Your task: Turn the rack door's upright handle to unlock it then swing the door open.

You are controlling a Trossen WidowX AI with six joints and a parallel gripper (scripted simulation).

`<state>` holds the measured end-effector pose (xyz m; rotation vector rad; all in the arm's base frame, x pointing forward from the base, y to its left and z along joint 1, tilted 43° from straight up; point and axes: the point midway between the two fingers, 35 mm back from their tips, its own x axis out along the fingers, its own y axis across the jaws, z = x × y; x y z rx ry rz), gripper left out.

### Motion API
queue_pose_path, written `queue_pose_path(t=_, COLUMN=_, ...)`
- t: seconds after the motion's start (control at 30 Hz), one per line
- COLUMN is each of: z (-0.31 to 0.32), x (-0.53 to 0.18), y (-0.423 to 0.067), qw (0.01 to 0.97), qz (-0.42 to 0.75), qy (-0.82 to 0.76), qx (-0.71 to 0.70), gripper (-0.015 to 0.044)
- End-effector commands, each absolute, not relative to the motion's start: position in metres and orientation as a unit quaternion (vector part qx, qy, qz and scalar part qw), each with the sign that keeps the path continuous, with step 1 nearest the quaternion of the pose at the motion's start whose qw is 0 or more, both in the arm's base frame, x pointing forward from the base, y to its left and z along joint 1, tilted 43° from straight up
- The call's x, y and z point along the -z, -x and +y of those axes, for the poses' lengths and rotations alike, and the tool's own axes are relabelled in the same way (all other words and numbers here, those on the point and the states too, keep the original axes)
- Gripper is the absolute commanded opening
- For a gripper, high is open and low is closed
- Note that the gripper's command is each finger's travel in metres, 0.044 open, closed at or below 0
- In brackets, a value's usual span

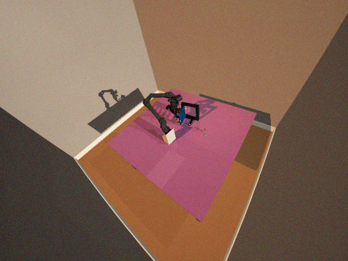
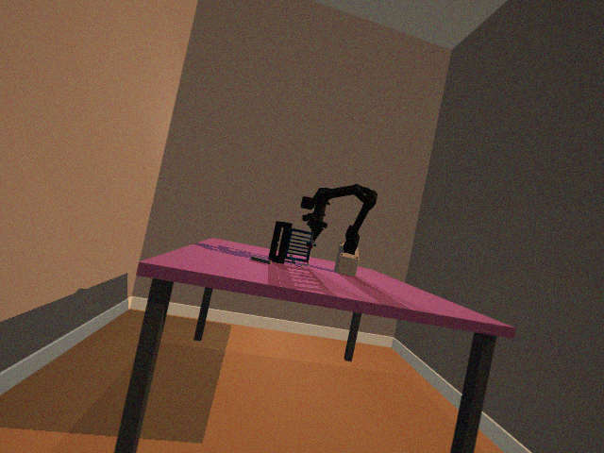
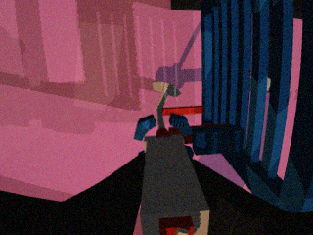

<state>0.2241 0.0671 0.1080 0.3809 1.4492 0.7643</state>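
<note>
The rack door (image 1: 182,115) (image 3: 207,73) (image 2: 288,243), a blue slatted panel, stands swung out from the black frame (image 1: 197,112), roughly square to it; its exact angle cannot be told. My gripper (image 3: 166,164) is shut on the door's upright handle (image 3: 172,176), a grey bar with red parts, at the door's free side. In the wrist view the bar runs between the dark blue fingers, with the blue slats to the right. The handle's turn relative to the door is hard to tell. In the top and exterior views the arm comes down from above and hides part of the handle.
A short black bar (image 1: 191,122) (image 2: 260,260) lies on the pink table (image 1: 196,168) (image 2: 219,268) near the frame. Two small greyish things (image 1: 203,130) (image 1: 205,135) lie beyond it. The arm's pale base (image 1: 169,137) (image 2: 346,263) stands near the door.
</note>
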Motion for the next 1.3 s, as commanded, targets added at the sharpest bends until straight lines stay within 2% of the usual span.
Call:
queue_pose_path(t=0.0, z=0.07, x=-0.112, y=-0.224, qw=0.663, qz=0.648, qy=-0.186, qx=-0.324, gripper=0.0009)
queue_pose_path(t=0.43, z=0.07, x=-0.112, y=-0.224, qw=0.663, qz=0.648, qy=-0.187, qx=-0.324, gripper=0.0009)
queue_pose_path(t=0.77, z=0.07, x=-0.112, y=-0.224, qw=0.663, qz=0.648, qy=-0.187, qx=-0.324, gripper=0.0271)
queue_pose_path(t=0.8, z=0.07, x=-0.112, y=-0.224, qw=0.663, qz=0.648, qy=-0.187, qx=-0.324, gripper=0.028)
queue_pose_path(t=1.27, z=0.058, x=-0.124, y=-0.227, qw=0.664, qz=0.649, qy=-0.186, qx=-0.322, gripper=0.028)
